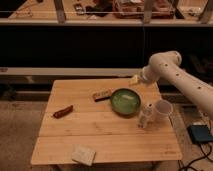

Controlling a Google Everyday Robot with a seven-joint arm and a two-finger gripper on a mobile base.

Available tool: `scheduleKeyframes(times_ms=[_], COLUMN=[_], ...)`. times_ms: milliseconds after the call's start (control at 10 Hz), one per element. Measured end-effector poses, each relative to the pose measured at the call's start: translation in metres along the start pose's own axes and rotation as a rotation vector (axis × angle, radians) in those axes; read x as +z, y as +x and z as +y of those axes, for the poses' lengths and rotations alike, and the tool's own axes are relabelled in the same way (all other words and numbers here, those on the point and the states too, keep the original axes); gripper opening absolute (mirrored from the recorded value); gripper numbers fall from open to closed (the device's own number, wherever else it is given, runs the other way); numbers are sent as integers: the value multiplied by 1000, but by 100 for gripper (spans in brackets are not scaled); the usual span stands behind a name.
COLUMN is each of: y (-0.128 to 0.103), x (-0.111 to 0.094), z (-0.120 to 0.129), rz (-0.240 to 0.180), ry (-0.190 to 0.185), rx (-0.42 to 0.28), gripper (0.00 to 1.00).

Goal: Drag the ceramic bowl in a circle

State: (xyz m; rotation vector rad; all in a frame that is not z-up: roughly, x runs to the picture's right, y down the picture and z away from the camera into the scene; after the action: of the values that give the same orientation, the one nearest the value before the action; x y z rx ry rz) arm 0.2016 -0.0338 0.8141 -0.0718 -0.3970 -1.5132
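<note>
Pincer (pixel 136 79) first: it hangs at the pale yellowish end of my white arm, over the far edge of the bench (pixel 100 135). Whether it is released or clenched, I cannot tell. It is just behind the ceramic bowl (pixel 125 101) and, as far as I can judge, does not touch it. I think it is there because the far rim is the nearest part to hook for dragging.

The bowl sits upright on the right half of the bench, not yet taken. A small pale object (pixel 145 116) and a white cup (pixel 163 108) stand just beside its right front. A flat packet (pixel 102 95) lies close at its left. So the circle has little room, and these neighbours could be pushed.

Well apart, a reddish-brown thing (pixel 63 111) lies at the left, and a pale block (pixel 83 155) at the front edge.
</note>
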Motion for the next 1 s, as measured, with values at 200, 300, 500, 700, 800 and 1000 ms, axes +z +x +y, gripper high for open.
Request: scheduleKeyframes(times_ms=[200, 300, 500, 700, 800, 1000], y=[0, 0, 0, -2, -3, 0], x=[0, 0, 0, 5, 10, 15], z=[0, 0, 1, 22, 37, 47], rz=[0, 0, 0, -17, -32, -40], ry=[0, 0, -4, -74, -110, -112], rx=[0, 0, -2, -39, -57, -94], gripper=[65, 65, 65, 65, 65, 65])
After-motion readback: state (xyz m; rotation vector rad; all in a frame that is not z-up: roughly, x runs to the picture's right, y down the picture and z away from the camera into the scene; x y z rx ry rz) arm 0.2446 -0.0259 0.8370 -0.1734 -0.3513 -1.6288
